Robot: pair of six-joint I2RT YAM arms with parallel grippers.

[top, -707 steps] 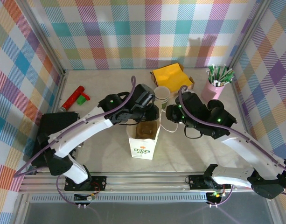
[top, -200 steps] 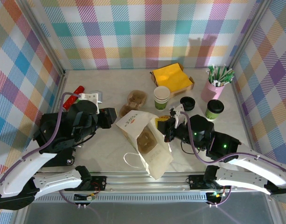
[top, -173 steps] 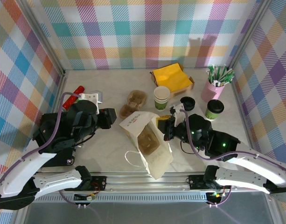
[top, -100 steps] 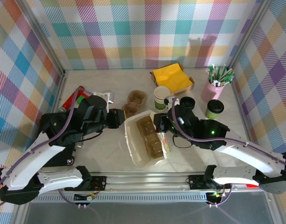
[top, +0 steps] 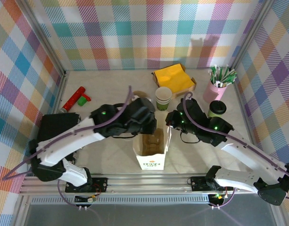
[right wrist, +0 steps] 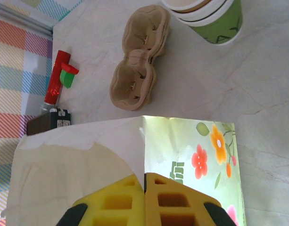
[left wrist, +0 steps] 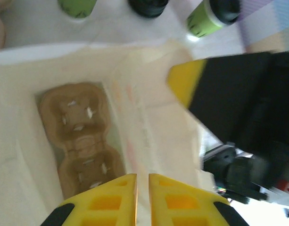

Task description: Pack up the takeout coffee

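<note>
Top external shows the paper bag [top: 150, 159] standing open; how should it be held?
– Keep it upright, mouth spread. Right gripper [right wrist: 144, 181] is clamped on the rim fold; left gripper [left wrist: 143, 181] shows just a slit between its fingers [left wrist: 116, 197], and I cannot tell if paper sits in it
– And the takeout coffee [top: 217, 109]?
– Lidded, on the table [top: 111, 155] right of the bag, beside the pink cup [top: 214, 90]
– Any writing?
– Green logo on the bag's front, too small to read
</note>
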